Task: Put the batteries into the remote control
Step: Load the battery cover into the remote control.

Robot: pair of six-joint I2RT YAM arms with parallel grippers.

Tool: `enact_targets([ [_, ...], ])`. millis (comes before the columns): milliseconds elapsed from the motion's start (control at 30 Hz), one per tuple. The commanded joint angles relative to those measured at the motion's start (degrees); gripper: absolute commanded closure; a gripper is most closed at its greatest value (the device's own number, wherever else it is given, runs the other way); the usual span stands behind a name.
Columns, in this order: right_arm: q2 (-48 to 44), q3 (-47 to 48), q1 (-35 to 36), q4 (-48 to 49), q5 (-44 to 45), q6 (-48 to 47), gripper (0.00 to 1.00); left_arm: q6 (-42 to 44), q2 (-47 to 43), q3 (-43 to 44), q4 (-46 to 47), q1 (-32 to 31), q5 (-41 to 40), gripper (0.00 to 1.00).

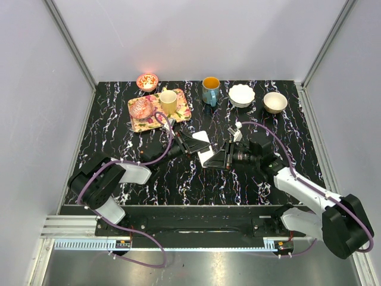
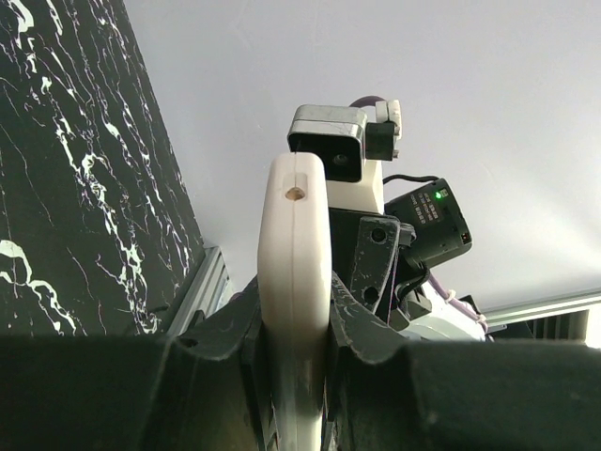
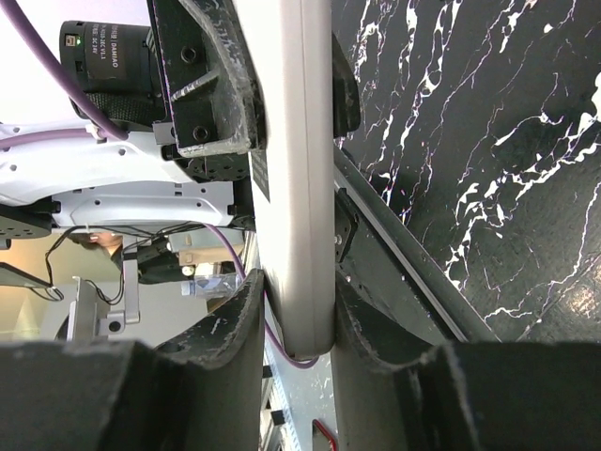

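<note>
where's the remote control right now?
Top view, mid-table: remote control gripped by left pincer and right pincer, nearer the arms than the floral tray.

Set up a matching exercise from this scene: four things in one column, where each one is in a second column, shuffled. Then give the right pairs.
Things
1. remote control
2. blue mug
3. yellow cup
4. white bowl

Places
A. on the flowered tray
B. next to the beige bowl, back right
C. clamped in the left gripper
D. standing on the table itself, between the tray and the white bowl

Pairs: 1-C, 2-D, 3-A, 4-B
</note>
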Motion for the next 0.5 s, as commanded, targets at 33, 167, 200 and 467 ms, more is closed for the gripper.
enact_targets([
  [33,2.0,0.3,-0.2,1.8,0.5,-0.2,1.00,-1.6,-1.5,0.6,22.5,-0.6,1.3,1.00],
  [167,2.3,1.3,-0.6,2.4,1.8,0.4,1.00,-2.8,-0.5,1.9,22.4,-2.3,6.2,1.00],
  [200,2.4,1.5,-0.7,2.6,1.8,0.4,1.00,-2.9,0.0,2.0,22.4,-2.6,7.0,1.00],
  [467,4.2,4.4,-2.6,2.7,1.8,0.3,1.00,-2.8,-1.0,3.6,21.8,-6.2,14.4,1.00],
])
